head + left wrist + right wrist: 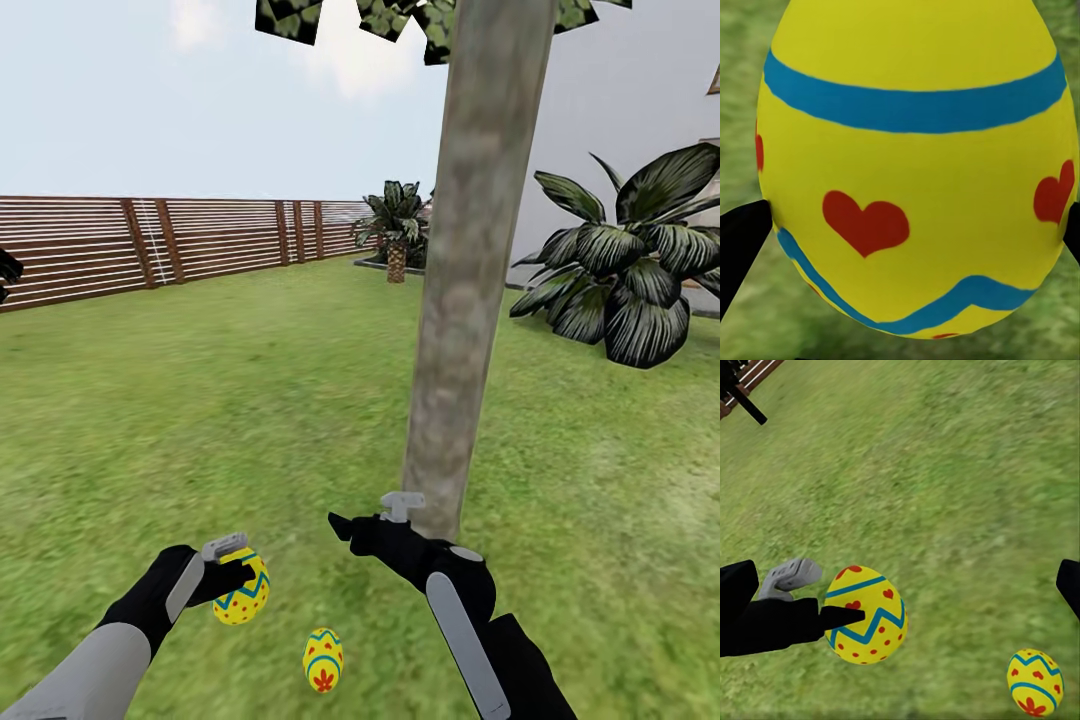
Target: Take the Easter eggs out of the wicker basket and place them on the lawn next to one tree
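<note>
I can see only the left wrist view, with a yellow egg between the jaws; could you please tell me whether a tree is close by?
Observer: Yes, the tree trunk stands just ahead and right of the held egg.
Operator: Thank you; is any egg lying on the ground?
Observer: One grounded egg lies on the lawn between the arms, nearer the robot than the trunk.
Operator: Is the other arm carrying anything?
Observer: No, the right gripper is empty, its jaws open.

Both arms have pale grey forearms ending in black wrists. The left gripper (232, 572) and right gripper (345, 527) have black fingers, each with a small light-grey block mounted beside them. A grey strip runs along the right wrist.
</note>
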Tool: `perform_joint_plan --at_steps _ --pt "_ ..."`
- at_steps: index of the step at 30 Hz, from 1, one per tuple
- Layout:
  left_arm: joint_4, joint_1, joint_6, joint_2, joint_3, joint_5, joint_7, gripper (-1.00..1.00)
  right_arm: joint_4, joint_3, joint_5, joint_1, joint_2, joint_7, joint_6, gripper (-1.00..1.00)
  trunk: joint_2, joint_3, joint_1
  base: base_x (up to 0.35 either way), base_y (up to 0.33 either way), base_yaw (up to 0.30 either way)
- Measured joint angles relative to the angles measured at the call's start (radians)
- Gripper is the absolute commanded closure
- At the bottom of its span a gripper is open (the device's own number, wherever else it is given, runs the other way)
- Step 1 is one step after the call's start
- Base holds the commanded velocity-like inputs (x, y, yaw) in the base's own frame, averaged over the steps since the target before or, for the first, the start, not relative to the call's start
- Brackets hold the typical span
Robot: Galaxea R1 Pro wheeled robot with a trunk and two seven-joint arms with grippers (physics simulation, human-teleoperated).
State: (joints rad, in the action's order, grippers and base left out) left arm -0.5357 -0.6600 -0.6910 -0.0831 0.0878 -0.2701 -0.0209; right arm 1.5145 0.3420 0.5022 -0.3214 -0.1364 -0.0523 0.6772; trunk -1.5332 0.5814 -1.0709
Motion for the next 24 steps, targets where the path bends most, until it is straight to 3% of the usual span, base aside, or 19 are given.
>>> perform_joint_plan --at_steps 24 --pt "0.0 0.001 0.001 0.0 0.0 0.0 0.0 1.0 0.001 -0.001 -0.001 0.0 0.0 0.001 -0.001 -1.0 -0.168 0.075 -0.092 0.0 0.0 0.0"
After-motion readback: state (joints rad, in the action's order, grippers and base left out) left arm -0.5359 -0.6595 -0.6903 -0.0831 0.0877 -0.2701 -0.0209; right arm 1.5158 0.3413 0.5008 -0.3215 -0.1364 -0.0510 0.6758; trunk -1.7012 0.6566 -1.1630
